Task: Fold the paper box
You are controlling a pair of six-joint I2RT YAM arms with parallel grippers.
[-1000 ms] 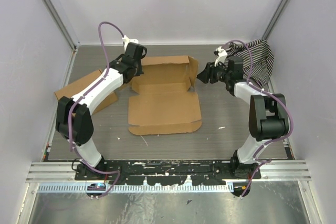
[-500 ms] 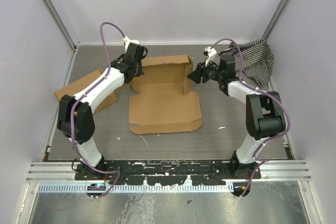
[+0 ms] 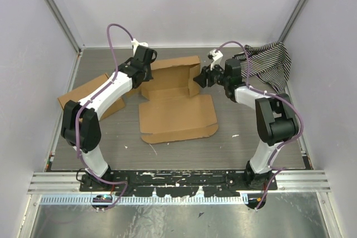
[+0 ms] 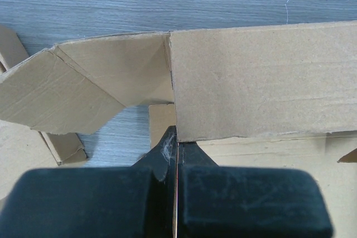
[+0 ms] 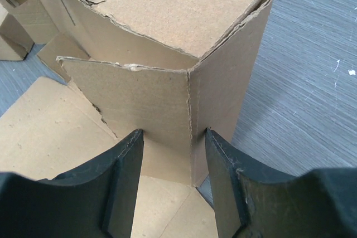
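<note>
The paper box (image 3: pixel 175 101) lies mid-table, a flat brown front panel with its back wall standing up. My left gripper (image 3: pixel 142 72) is at the wall's left end. In the left wrist view it (image 4: pixel 176 140) is shut on a thin cardboard edge where the wall (image 4: pixel 262 76) meets the angled side flap (image 4: pixel 100 82). My right gripper (image 3: pixel 199 78) is at the box's raised right corner. In the right wrist view it (image 5: pixel 174 133) stands open, its fingers (image 5: pixel 125 182) either side of the corner fold (image 5: pixel 189 110), tips against the two faces.
A second, blockier cardboard box (image 3: pixel 92 94) lies behind my left arm near the left wall. A black-and-white striped cloth (image 3: pixel 270 62) is bunched in the back right corner. Enclosure walls close in on three sides.
My right gripper has swung left from beside the cloth onto the box's right corner. The front panel has shifted slightly right. The left arm has stayed put.
</note>
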